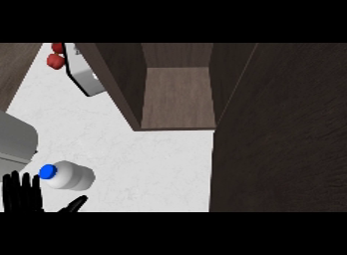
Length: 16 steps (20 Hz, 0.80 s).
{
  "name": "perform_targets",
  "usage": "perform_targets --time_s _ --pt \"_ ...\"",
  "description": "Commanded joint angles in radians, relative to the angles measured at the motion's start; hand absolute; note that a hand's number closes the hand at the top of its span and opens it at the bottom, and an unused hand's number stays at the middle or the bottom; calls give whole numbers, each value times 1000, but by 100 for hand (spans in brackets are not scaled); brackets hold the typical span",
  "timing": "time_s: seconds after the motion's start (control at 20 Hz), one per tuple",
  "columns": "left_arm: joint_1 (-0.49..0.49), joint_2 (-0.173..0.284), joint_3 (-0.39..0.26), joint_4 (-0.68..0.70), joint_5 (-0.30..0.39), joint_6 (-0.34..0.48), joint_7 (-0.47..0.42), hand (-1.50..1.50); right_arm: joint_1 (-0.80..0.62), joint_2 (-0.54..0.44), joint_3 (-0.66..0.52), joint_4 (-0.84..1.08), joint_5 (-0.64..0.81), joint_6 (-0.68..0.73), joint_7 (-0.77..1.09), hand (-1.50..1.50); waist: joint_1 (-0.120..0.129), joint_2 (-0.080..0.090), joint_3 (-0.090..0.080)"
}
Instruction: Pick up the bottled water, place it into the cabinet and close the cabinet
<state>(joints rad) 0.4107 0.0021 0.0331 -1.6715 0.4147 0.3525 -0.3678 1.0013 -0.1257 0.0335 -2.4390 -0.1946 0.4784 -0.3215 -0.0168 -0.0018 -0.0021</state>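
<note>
The bottle (70, 176), blue cap fitted, stands on the white surface (154, 154), just beside the left hand (25, 195). Its fingers (18, 187) are straight, spread, holding nothing. The cabinet (178, 94) stands open, its door (294, 134) at right.

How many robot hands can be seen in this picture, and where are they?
1. The left robot hand shows at the lower left edge, open with fingers up, just left of the bottled water standing on the white counter. The right robot hand is not in view.

Bottled water (68, 176) stands on counter (154, 159) — cabinet (178, 99) open.
</note>
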Motion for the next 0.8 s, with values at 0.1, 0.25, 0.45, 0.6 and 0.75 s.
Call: perform_targets --time_s 0.1,0.25,0.45,0.6,0.75 --pt "-93 -2 49 211 48 -36 -123 -150 75 -18 -54 -205 -122 -10 81 -150 6 3 0" --pt "-117 -2 74 326 73 -88 -189 -150 144 -21 -59 -217 -106 32 19 -150 -3 1 -1" --pt "-212 -2 115 441 64 -86 -220 -150 125 -3 -39 -184 -64 43 1 -150 -2 1 0" --pt "-268 17 166 506 78 -101 -223 -150 143 -40 -148 -140 -149 84 -52 -150 -3 2 0" --pt "-258 39 204 629 96 -189 -297 -150 190 11 -75 -170 -56 80 -75 -150 -6 1 -1"
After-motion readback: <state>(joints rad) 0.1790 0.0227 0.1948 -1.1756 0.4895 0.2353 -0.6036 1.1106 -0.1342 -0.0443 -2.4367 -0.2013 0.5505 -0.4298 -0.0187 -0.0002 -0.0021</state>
